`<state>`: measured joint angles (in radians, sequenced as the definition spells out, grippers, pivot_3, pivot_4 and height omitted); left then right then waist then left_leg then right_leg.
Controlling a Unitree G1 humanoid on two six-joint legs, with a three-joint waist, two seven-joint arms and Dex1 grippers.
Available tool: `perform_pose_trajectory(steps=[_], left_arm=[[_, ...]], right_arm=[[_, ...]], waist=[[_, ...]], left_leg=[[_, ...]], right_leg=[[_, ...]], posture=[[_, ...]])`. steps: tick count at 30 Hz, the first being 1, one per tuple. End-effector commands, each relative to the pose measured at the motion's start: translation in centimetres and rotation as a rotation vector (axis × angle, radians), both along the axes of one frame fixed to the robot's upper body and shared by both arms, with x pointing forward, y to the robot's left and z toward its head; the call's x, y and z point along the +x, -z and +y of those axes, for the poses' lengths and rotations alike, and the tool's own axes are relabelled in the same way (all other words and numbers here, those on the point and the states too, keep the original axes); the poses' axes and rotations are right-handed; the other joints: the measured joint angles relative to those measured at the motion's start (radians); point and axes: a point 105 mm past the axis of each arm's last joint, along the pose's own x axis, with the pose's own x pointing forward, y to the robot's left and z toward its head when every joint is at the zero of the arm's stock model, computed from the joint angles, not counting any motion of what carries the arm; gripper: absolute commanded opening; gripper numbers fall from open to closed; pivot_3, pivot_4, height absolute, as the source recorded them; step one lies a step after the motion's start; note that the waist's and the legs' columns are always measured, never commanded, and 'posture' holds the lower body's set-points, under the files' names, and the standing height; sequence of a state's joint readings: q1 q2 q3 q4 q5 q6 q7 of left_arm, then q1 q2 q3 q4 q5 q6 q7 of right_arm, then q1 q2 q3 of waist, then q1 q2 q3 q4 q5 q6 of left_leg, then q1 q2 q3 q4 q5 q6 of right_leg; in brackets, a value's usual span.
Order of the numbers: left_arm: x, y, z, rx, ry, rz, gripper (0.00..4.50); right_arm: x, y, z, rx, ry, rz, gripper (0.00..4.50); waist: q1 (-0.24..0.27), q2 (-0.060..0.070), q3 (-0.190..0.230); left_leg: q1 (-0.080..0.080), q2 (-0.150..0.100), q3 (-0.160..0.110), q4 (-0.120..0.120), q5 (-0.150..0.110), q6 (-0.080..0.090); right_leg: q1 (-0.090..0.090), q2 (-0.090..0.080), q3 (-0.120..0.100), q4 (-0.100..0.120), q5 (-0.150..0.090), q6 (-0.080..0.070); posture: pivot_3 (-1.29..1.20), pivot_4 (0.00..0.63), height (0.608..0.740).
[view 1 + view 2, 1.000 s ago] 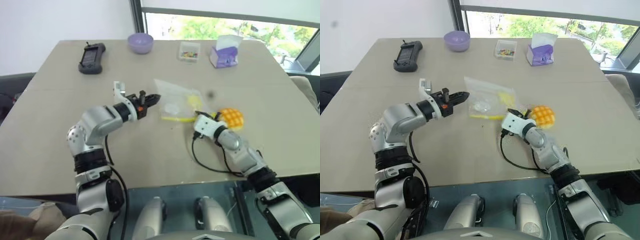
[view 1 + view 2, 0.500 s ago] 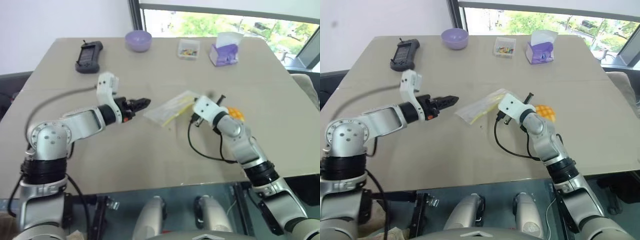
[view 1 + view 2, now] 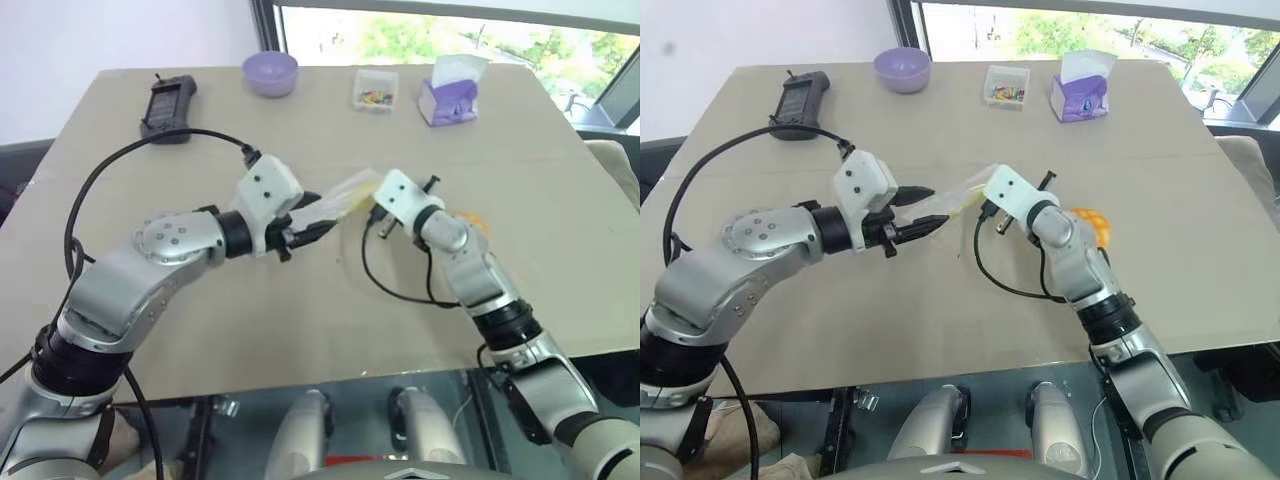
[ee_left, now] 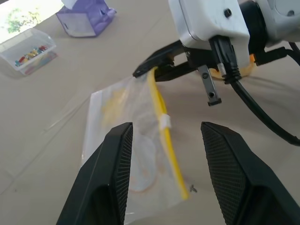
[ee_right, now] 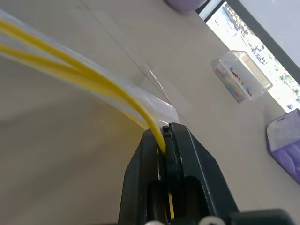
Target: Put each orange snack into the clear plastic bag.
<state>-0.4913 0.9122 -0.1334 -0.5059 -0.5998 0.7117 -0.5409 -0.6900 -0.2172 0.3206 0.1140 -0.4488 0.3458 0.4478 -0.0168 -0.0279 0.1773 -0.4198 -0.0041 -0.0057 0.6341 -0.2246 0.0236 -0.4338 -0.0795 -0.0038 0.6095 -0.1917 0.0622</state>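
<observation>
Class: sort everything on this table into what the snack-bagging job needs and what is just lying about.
Job:
bag, pinched at its yellow strip by the right gripper
snack
left gripper, open

Lying about:
purple bowl
clear box
tissue box
black handset

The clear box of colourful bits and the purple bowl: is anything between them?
No. Between the clear box and purple bowl, the left eye view shows bare table.

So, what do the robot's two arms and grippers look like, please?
Both arms are glossy silver-grey with black joint rings. Each wrist carries a white boxy camera housing with a black cable looping back along the arm. The left gripper has two broad black fingers with fine textured pads. The right gripper has the same black fingers.
</observation>
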Motion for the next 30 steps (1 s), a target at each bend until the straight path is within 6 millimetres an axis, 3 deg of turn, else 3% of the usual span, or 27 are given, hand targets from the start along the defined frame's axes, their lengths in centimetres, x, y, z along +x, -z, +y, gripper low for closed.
perform_pose_trajectory(steps=[1, 11, 26, 30], left_arm=[[-0.1, 0.1, -0.1, 0.043, -0.024, -0.034, 2.44], [0.8, 1.3, -0.1, 0.093, -0.094, -0.054, 2.44], [1.2, 1.2, -1.2, 0.096, -0.089, -0.074, 2.44], [1.3, 1.4, -1.1, 0.100, -0.087, -0.063, 1.39]], right_arm=[[0.2, -1.2, 0.3, 0.009, -0.008, -0.036, 0.00], [0.2, -1.1, -0.1, 0.002, -0.019, -0.038, 0.00], [0.2, -0.4, 0.3, 0.001, -0.024, -0.031, 0.00], [0.1, -0.4, 0.4, 0.004, -0.025, -0.033, 0.00]], waist=[[0.001, 0.000, 0.000], [0.000, 0.000, 0.000], [0.000, 0.000, 0.000], [0.000, 0.000, 0.000]], left_leg=[[0.000, 0.000, 0.000, 0.000, 0.000, 0.000], [0.000, 0.000, -0.001, 0.002, 0.000, 0.000], [0.001, 0.000, -0.001, 0.013, 0.000, 0.001], [0.002, 0.000, -0.002, 0.014, -0.001, 0.001]], right_leg=[[0.000, 0.000, 0.000, 0.000, 0.000, 0.000], [0.001, 0.001, 0.000, 0.003, 0.000, 0.000], [0.001, 0.001, 0.000, 0.016, 0.000, 0.000], [0.002, 0.001, 0.000, 0.017, 0.000, 0.000]], posture=[[0.00, 0.150, 0.740], [0.00, 0.150, 0.740], [0.00, 0.150, 0.740], [0.00, 0.150, 0.740]])
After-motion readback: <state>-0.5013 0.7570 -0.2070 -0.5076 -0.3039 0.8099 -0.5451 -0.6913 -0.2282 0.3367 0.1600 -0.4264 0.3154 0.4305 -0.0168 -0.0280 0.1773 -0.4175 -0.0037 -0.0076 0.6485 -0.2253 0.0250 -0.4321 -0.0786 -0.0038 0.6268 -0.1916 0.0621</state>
